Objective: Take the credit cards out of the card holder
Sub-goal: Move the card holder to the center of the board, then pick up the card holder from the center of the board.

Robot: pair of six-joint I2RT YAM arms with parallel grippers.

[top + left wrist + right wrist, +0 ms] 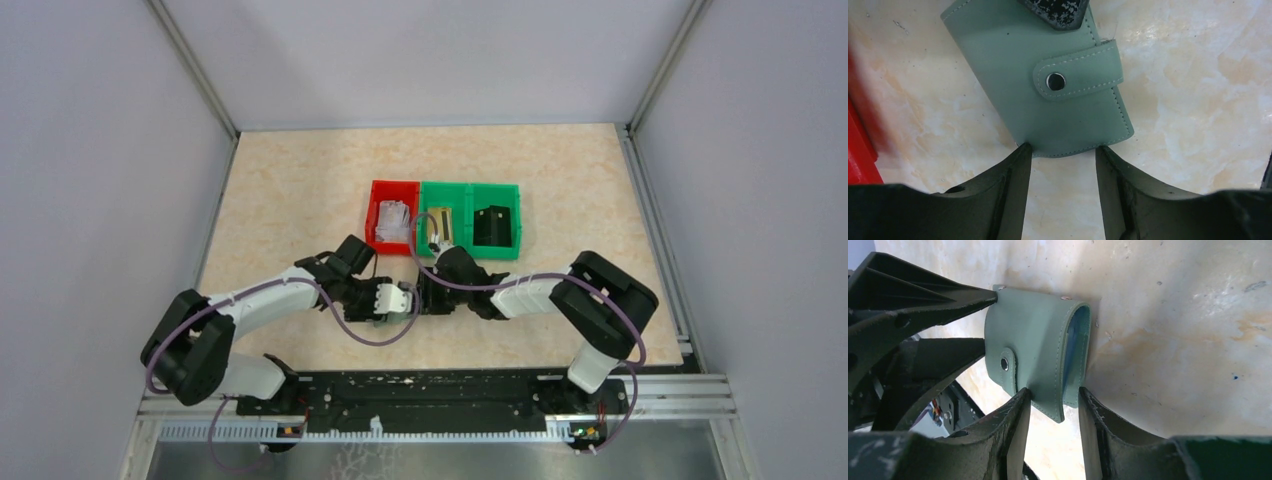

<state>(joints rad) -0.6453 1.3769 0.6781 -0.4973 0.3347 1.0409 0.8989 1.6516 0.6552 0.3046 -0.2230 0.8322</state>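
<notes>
Left wrist view: we're seeing the holder [1013,65] lying snapped shut on the table [1198,100], left gripper [1060,150] half-wide, tips at its edge, gripping nothing. Right gripper [1050,395] is straddling the far end (can't tell if clamped). We're reckoning pre-opening; next needs unsnapping the tab [1078,72].

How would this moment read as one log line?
card holder: tab snapped shut | left tool: open, tips at one end | right tool: straddling the opposite end

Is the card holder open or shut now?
Shut. The card holder is folded over, and its tab lies across the front with the snap pressed closed. Whether cards are inside, I cannot tell.
</notes>
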